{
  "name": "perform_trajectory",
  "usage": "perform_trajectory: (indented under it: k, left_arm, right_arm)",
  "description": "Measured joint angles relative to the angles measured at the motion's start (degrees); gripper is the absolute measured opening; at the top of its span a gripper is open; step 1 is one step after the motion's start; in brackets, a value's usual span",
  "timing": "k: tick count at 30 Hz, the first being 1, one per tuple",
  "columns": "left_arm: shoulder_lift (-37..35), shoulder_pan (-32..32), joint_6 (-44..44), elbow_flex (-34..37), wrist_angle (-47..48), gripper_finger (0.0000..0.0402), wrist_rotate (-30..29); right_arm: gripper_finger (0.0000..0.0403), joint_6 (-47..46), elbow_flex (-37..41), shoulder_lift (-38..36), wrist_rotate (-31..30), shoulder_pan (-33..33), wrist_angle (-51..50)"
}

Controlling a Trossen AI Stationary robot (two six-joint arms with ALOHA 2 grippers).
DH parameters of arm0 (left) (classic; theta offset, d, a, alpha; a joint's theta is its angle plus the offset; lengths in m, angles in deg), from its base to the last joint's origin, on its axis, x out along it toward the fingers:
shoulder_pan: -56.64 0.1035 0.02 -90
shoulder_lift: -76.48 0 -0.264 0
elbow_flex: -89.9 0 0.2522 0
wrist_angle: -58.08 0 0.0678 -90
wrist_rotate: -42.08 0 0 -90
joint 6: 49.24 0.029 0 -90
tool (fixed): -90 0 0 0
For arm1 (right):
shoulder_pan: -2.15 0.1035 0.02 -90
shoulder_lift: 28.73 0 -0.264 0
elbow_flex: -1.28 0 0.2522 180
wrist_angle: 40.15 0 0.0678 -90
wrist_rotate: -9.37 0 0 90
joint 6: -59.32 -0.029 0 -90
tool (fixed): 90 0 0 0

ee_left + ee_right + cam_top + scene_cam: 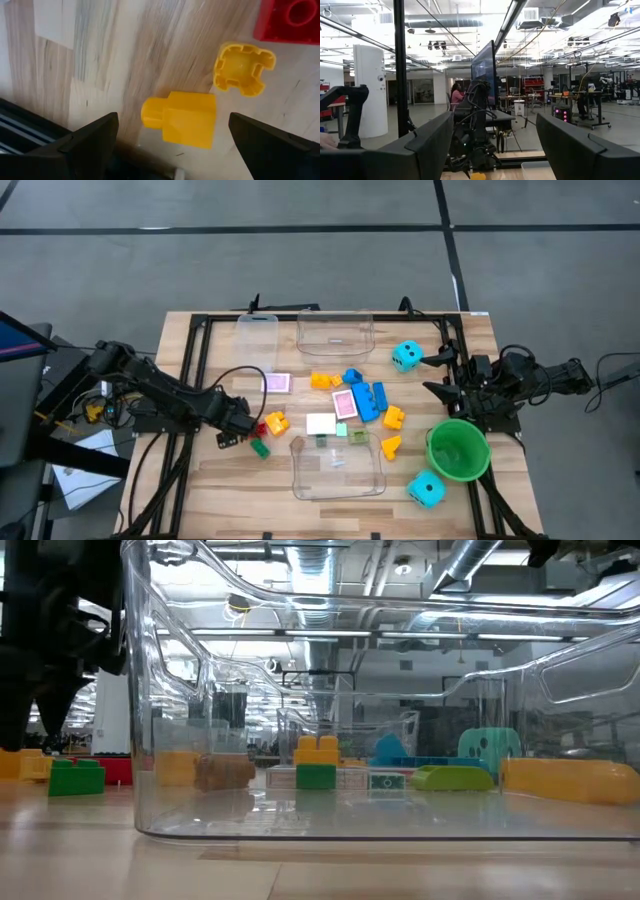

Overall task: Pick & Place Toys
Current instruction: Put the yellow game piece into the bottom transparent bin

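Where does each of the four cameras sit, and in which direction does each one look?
High view: above the table, looking straight down; shows both arms, left gripper and right gripper.
Low view: at tabletop height, looking level through a clear tub into the room; a dark arm shows at the side.
Left wrist view: on the left arm, looking down at a yellow brick between its open fingers.
Right wrist view: on the right arm, looking level into the room past its open fingers.
Shared: high and left wrist views both show the red brick.

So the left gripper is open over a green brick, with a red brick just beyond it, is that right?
Not quite: the brick between the open left gripper's fingers is yellow, not green. The left wrist view shows it lying on the table, with the red brick just beyond it.
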Motion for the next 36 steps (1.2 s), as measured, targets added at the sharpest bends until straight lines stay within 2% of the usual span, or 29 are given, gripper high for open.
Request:
perform_trajectory:
  k: [6,20,26,36]
  left_arm:
    - [-0.4,1.3,0.0,0.5,2.0,0.0373,0.1]
    - [-0.3,8.8,2.6,1.8,-0.3,0.0373,2.1]
    - [-0.3,9.0,2.4,3.3,-5.6,0.0373,5.6]
    - [-0.3,9.0,-3.4,6.3,-5.7,0.0373,6.2]
  right_arm:
    - [0.0278,0.0,0.0,0.0,0.0,0.0,0.0]
    - [0.0278,0.0,0.0,0.0,0.0,0.0,0.0]
    - [0.0278,0.0,0.0,0.0,0.0,0.0,0.0]
    - [0.0278,-0.1,0.0,0.0,0.0,0.0,0.0]
